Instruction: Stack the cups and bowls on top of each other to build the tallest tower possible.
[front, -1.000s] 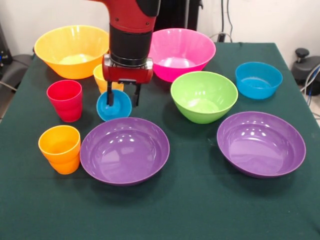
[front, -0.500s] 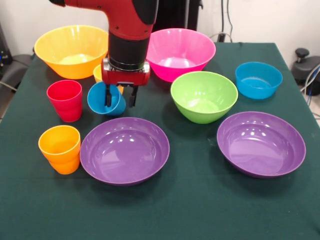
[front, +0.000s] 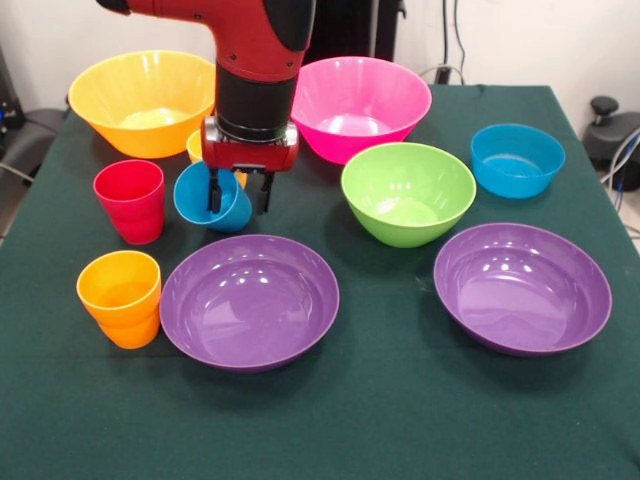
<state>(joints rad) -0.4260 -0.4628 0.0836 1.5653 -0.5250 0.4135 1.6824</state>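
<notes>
The red stepped plastic cup (front: 130, 199) is set left of the tilted blue plastic cup (front: 210, 197). The orange plastic cup (front: 120, 297) is placed in front, just left of a wide shallow purple plastic bowl (front: 249, 301). The medium lime green plastic bowl (front: 408, 192) is found right of centre, behind the second shallow purple plastic bowl (front: 522, 287).

Blue cup (front: 212, 197) is tilted by the open hand (front: 240, 192), one finger (front: 214, 190) inside its rim. Red cup (front: 130, 199) stands just beside it; yellow cup (front: 197, 146) is largely hidden behind. Purple bowl (front: 249, 300) sits nearer on the worktop (front: 380, 420).
</notes>
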